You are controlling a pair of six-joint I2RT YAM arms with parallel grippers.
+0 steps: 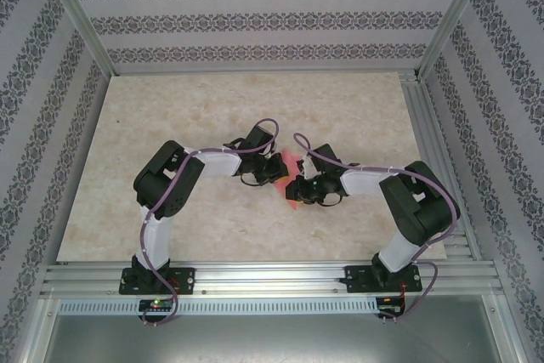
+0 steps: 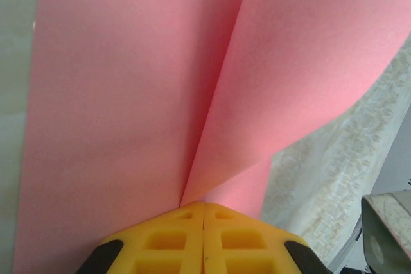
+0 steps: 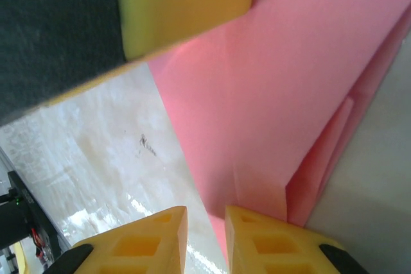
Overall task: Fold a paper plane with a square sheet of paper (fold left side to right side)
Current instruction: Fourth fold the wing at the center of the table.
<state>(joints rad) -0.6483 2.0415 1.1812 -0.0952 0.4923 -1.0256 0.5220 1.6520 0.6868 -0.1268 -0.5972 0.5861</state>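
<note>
The pink sheet of paper [image 1: 293,178] sits near the middle of the marble-patterned desk [image 1: 170,116], between the two arms' converging grippers. The left gripper [image 2: 204,211] has its yellow fingers pressed together, pinching the sheet at their tips. Two pink layers spread upward from that pinch, the right one curling over the left. The right gripper [image 3: 205,216] stands slightly parted, with a narrow gap between its fingers. Creased, overlapping layers of paper lie against its right finger, and bare desk shows beside its left one. I cannot tell whether it grips anything.
</note>
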